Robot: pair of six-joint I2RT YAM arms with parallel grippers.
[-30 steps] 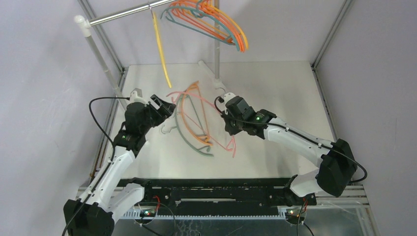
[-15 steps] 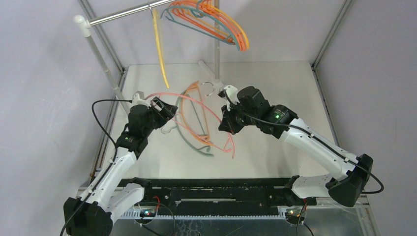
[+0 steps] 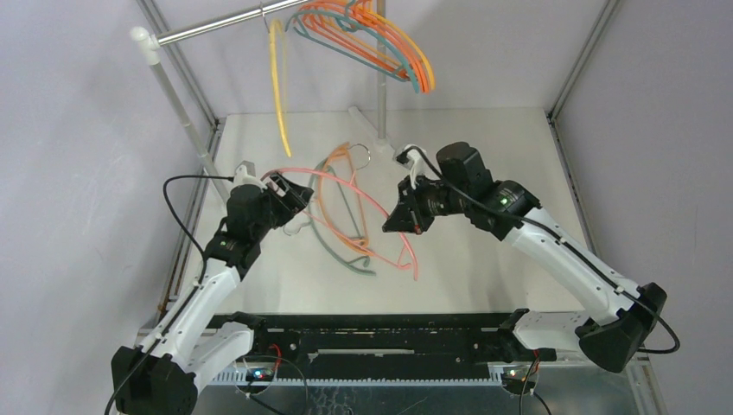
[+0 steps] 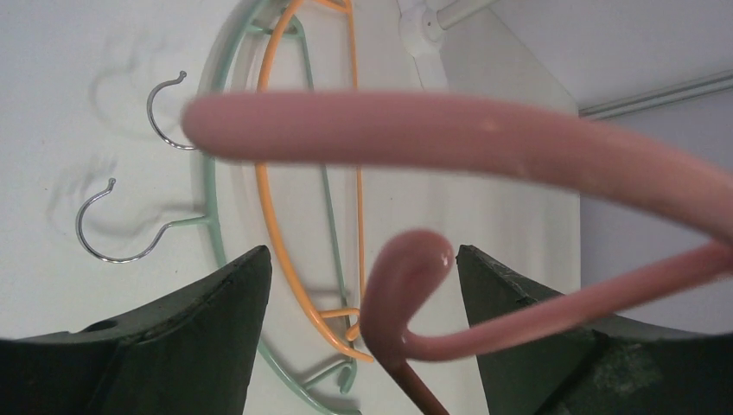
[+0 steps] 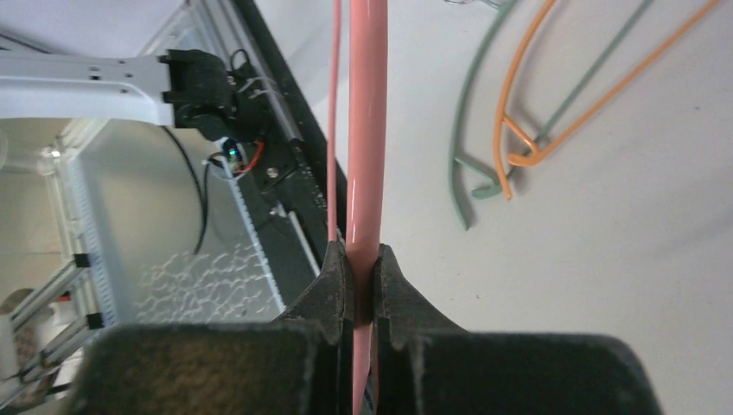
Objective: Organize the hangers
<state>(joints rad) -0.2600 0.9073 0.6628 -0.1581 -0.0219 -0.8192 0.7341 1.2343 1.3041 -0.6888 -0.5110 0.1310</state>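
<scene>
The table (image 3: 493, 164) bears a teal hanger (image 4: 210, 216) and an orange hanger (image 4: 264, 216) lying flat. The rail (image 3: 225, 24) above carries the hung hangers (image 3: 372, 39). The pink hanger (image 5: 366, 130) is in the air between the arms. The right gripper (image 5: 363, 259) pinches its bar tight, and its curled tip sits between the left gripper (image 3: 292, 192)'s spread fingers (image 4: 216, 320) (touching neither, it seems). This looks like a handover. The left should close squarely on that tip before the right releases, with the hook left free.

Below me the white table (image 3: 484, 156) carries two hangers lying flat and overlapping: a teal hanger (image 4: 208, 186) and an orange hanger (image 4: 264, 216) inside its curve, tops pointing to the left side. A white rail foot (image 4: 421, 17) stands on it near them.
</scene>
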